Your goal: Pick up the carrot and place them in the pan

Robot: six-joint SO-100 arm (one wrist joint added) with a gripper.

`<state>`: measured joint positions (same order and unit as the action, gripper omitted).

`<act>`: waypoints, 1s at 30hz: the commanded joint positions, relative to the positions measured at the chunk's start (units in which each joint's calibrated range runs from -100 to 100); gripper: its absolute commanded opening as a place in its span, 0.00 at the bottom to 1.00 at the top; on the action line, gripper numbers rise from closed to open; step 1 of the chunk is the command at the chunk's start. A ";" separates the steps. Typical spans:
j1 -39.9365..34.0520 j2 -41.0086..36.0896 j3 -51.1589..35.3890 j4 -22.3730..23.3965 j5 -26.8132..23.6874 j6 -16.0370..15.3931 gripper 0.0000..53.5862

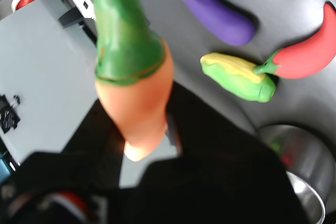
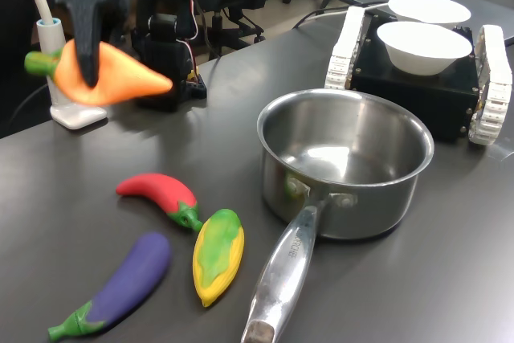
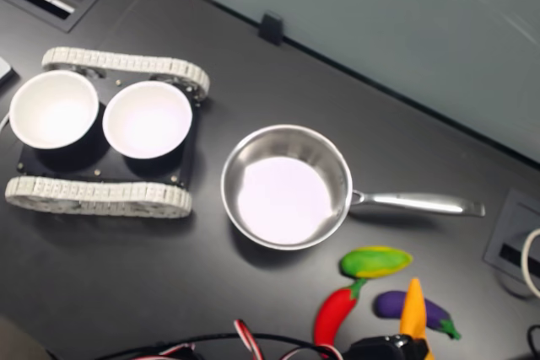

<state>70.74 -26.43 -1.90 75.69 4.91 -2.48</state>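
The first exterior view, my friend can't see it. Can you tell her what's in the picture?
A black robot gripper holds an orange toy carrot with a green stub in the air, above a dark table. Below lie a red chilli pepper, a yellow-green corn cob and a purple eggplant, beside an empty shiny steel saucepan. Behind it sit two white bowls.

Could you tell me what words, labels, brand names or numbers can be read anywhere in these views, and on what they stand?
None can be read in any view.
The pan's handle has print too unclear to read; the carrot, the white bowls and the tracked base under them show no print.
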 commanded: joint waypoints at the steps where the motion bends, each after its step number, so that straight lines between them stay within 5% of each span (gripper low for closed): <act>1: -2.16 -6.68 -5.14 -4.43 -1.37 -2.23 0.00; 30: -33.01 -28.27 1.22 -3.15 -6.98 -1.30 0.00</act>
<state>42.46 -51.94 -0.54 73.23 -2.22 -4.96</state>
